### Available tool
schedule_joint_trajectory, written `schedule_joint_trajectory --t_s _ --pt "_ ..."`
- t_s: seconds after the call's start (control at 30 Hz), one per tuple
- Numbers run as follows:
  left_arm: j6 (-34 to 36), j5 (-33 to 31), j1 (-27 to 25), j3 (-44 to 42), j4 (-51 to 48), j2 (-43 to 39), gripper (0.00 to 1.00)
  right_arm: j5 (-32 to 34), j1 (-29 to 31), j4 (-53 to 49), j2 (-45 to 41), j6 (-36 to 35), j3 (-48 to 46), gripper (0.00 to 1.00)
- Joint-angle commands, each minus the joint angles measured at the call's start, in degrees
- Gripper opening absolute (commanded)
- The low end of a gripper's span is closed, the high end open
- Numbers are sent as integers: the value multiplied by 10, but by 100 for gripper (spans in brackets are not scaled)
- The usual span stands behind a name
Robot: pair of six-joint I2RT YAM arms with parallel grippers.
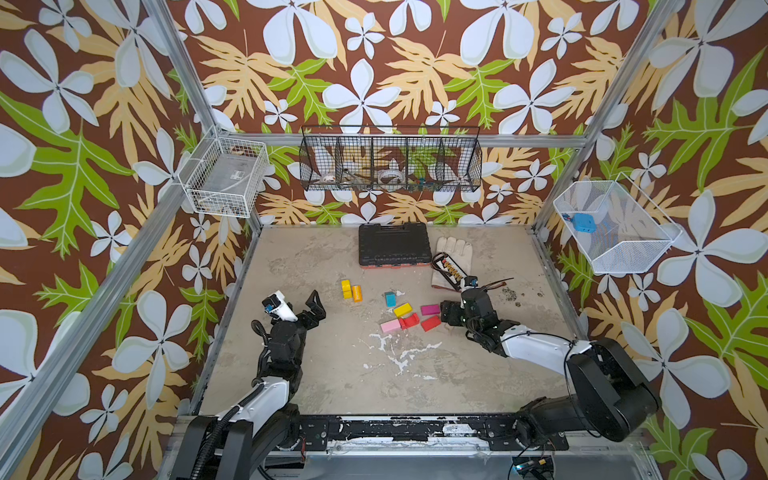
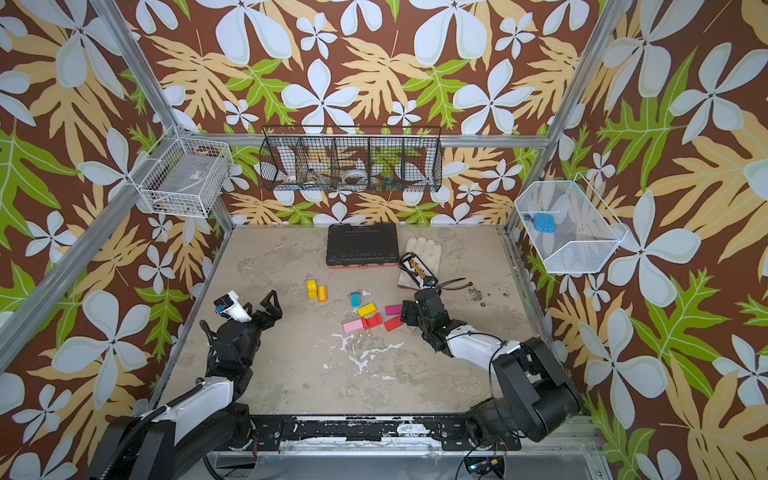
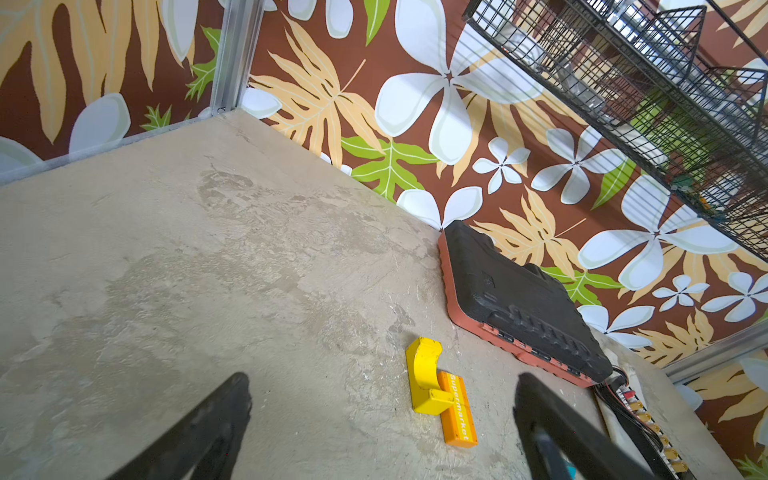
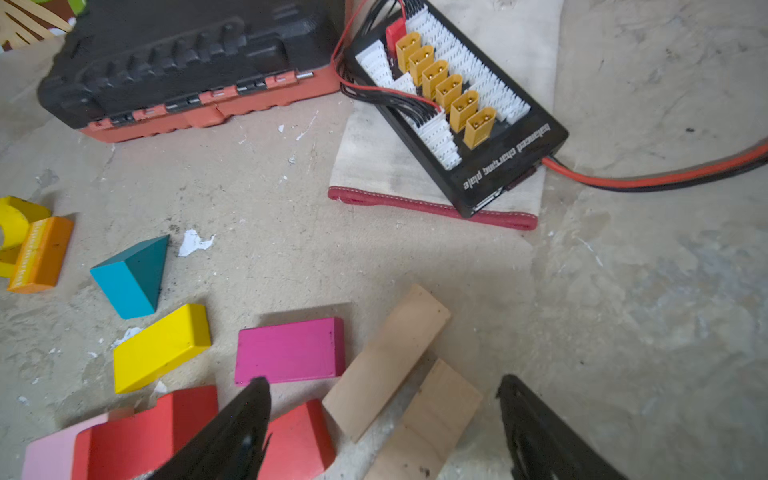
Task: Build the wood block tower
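Note:
The wood blocks lie loose on the table, none stacked into a tower. A yellow arch (image 1: 345, 288) touches an orange block (image 1: 356, 293). To their right are a teal wedge (image 1: 390, 299), a yellow block (image 1: 402, 309), a magenta block (image 1: 430, 309), a pink block (image 1: 390, 326), a red arch (image 1: 410, 321) and a red block (image 1: 430, 323). Two tan planks (image 4: 386, 361) show only in the right wrist view, under my right gripper (image 4: 384, 384), which hovers open over them. My left gripper (image 3: 384, 382) stands open and empty, left of the yellow arch (image 3: 424, 374).
A black tool case (image 1: 393, 245) sits at the back wall. Right of it a glove (image 1: 455, 249) carries a charging plate (image 4: 457, 104) with red and black wires. Wire baskets (image 1: 390, 162) hang on the back and side walls.

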Motion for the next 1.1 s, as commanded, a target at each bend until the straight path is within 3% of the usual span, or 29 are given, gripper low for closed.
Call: schedule_joint_trajectory --t_s 0.0,0.33,0.57,0.8,1.07 --pt "2 0 0 2 12 -1 100 -10 -10 8 27 -7 8 82" --pt "1 0 -1 3 10 -1 100 -57 -18 32 53 20 -21 68" --pt "2 1 -1 5 10 2 100 -70 -13 25 19 52 -59 50" --pt "0 -2 -1 2 8 -3 100 -37 -7 -12 -56 84 -96 43" --pt "-1 -1 -1 0 6 -8 100 -22 -5 -24 -64 83 -90 44"
